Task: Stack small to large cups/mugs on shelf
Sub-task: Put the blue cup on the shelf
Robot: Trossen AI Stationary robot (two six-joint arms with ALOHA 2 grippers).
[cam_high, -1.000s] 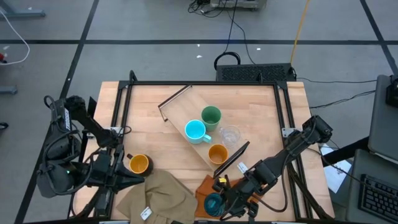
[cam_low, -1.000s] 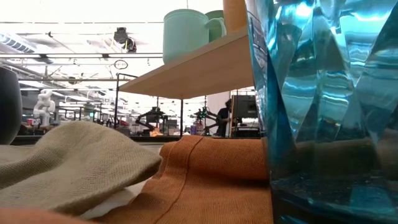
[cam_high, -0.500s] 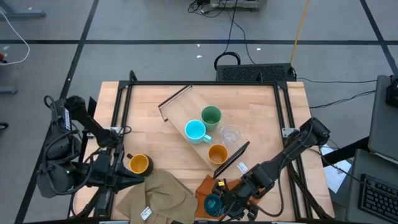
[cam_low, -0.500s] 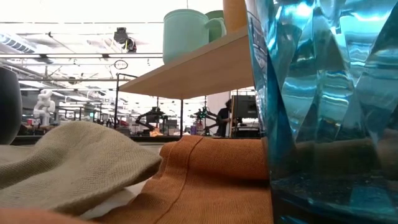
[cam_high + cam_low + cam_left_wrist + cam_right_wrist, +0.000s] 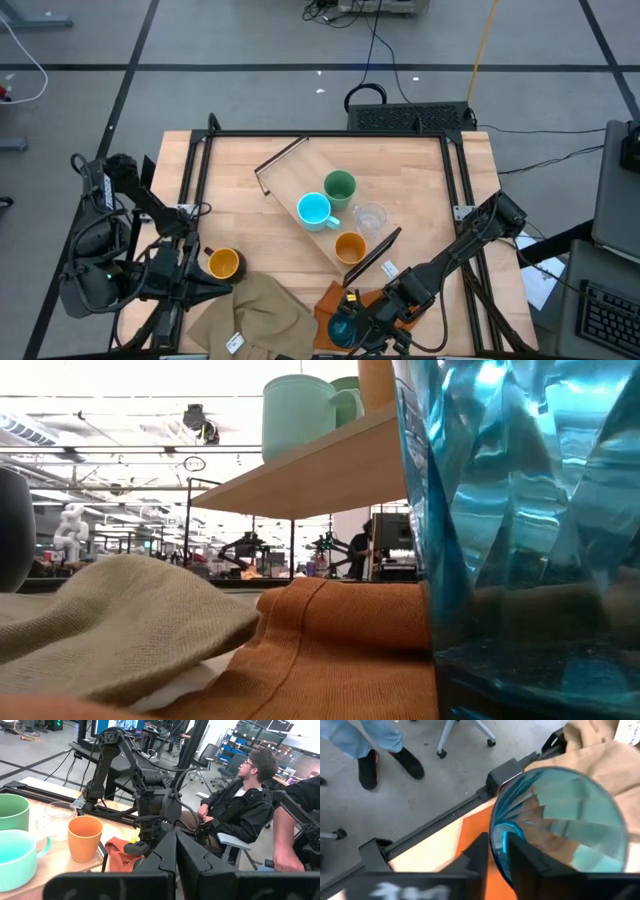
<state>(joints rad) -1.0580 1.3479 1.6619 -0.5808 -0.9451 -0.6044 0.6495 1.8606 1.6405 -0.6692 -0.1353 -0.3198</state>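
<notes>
The shelf (image 5: 330, 212) lies slantwise on the table. It bears the green cup (image 5: 339, 186), light-blue mug (image 5: 314, 210), clear tumbler (image 5: 370, 216) and orange cup (image 5: 349, 246). The ribbed teal cup (image 5: 342, 329) stands upright on the orange cloth (image 5: 328, 300) at the near edge and fills the right of the low view (image 5: 520, 540). My right gripper (image 5: 497, 851) is closing on its rim. The dark mug with the yellow inside (image 5: 222, 263) stands on the table beside my left gripper (image 5: 216, 288), which is shut (image 5: 176, 842) and holds nothing. My right gripper is closing on the teal cup's rim (image 5: 496, 837), on the side toward the table's right. One finger (image 5: 522, 862) is inside the cup and the other (image 5: 476, 854) outside. The fingers slant down from the far right. The cup stands upright on the orange cloth.
A tan cloth (image 5: 255, 312) lies at the near edge between the two arms, partly against the orange cloth. Black frame rails (image 5: 325, 134) run along the table's sides. A seated person (image 5: 240, 805) shows beyond the table's right side.
My right gripper has sunk a little and shifted toward the near edge, onto the teal cup. The cup has stayed in its place on the orange cloth.
</notes>
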